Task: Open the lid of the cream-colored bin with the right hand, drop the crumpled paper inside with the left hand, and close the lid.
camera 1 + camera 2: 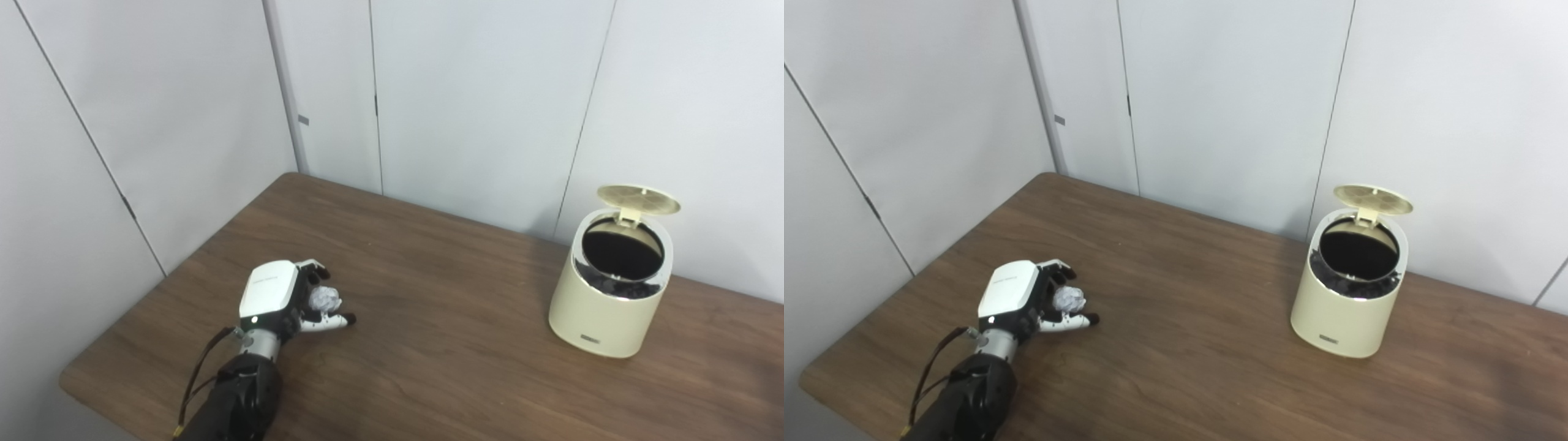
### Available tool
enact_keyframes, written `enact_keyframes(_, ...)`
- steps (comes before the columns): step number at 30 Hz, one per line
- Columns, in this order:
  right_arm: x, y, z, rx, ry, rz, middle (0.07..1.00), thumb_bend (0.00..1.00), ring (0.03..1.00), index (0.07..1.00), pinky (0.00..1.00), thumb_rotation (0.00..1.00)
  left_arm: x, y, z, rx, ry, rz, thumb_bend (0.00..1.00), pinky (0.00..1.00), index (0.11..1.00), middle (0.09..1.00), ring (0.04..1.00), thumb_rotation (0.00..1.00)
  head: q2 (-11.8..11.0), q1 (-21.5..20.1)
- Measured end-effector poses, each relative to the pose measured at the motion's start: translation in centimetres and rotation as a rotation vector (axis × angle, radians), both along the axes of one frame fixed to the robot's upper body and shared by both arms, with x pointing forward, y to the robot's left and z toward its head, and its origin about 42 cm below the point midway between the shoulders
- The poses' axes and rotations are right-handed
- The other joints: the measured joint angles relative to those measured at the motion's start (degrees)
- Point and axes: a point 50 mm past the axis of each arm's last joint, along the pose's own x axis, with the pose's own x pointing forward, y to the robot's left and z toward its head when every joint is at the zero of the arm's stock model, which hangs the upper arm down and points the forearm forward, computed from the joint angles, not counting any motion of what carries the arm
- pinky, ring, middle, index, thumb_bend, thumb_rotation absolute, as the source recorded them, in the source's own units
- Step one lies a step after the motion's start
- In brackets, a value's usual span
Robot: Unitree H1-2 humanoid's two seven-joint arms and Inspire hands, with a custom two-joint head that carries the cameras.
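Observation:
The cream-colored bin (pixel 603 312) stands on the right side of the table, and its round lid (pixel 638 199) is tipped up at the back, showing a dark inside with a black liner. A white ball of crumpled paper (pixel 324 299) lies on the table at the left. My left hand (pixel 288 297) rests around it, palm against the paper, with curled fingers (pixel 313 268) on the far side and the thumb stretched out on the near side. The hand is not closed on the paper. My right hand is out of view.
The brown wooden table (pixel 429 343) runs into a corner of pale wall panels, which stand close behind the bin. The table's left edge and near left corner lie just beside my left forearm (pixel 239 398).

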Motion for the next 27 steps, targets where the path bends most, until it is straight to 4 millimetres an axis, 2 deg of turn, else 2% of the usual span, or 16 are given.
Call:
enact_keyframes(3, 0.0, -0.1, 0.1, 0.0, -0.001, -0.003, 0.693, 0.05, 0.689, 0.669, 0.54, 0.61, -0.5, -0.1, -0.3, 0.0, -0.009, 0.008, 0.97, 0.51, 0.657, 0.649, 0.598, 0.44, 0.17, 0.17)
enact_keyframes(10, -0.1, -0.1, 0.4, -0.003, -0.009, 0.0, 0.693, 0.04, 0.691, 0.667, 0.54, 0.57, -1.3, -0.2, -0.8, 0.002, -0.018, 0.017, 0.96, 0.5, 0.641, 0.624, 0.577, 0.42, 0.44, 0.09)
enact_keyframes(15, -0.3, -0.3, 0.3, 0.006, 0.015, -0.005, 0.699, 0.05, 0.696, 0.677, 0.54, 0.56, -1.4, -0.2, -0.9, 0.005, -0.024, 0.025, 0.88, 0.46, 0.61, 0.582, 0.532, 0.39, 0.53, -0.17)
enact_keyframes(18, -0.4, -0.4, 0.4, 0.005, 0.012, -0.006, 0.704, 0.04, 0.698, 0.68, 0.54, 0.49, -1.5, -0.1, -1.1, 0.015, -0.026, 0.033, 0.74, 0.39, 0.576, 0.526, 0.471, 0.35, 0.61, -0.44)
enact_keyframes(22, -0.8, -0.6, 0.6, 0.012, 0.006, -0.006, 0.705, 0.04, 0.701, 0.677, 0.54, 0.46, -1.5, 0.0, -1.6, 0.025, -0.055, 0.034, 0.69, 0.24, 0.437, 0.374, 0.303, 0.24, 0.88, -1.23)
enact_keyframes(27, -1.1, -0.7, 0.5, 0.012, 0.009, -0.008, 0.701, 0.05, 0.698, 0.674, 0.54, 0.46, -0.9, 0.0, -2.6, 0.038, -0.081, 0.042, 0.59, 0.12, 0.305, 0.236, 0.168, 0.13, 0.97, -1.49)
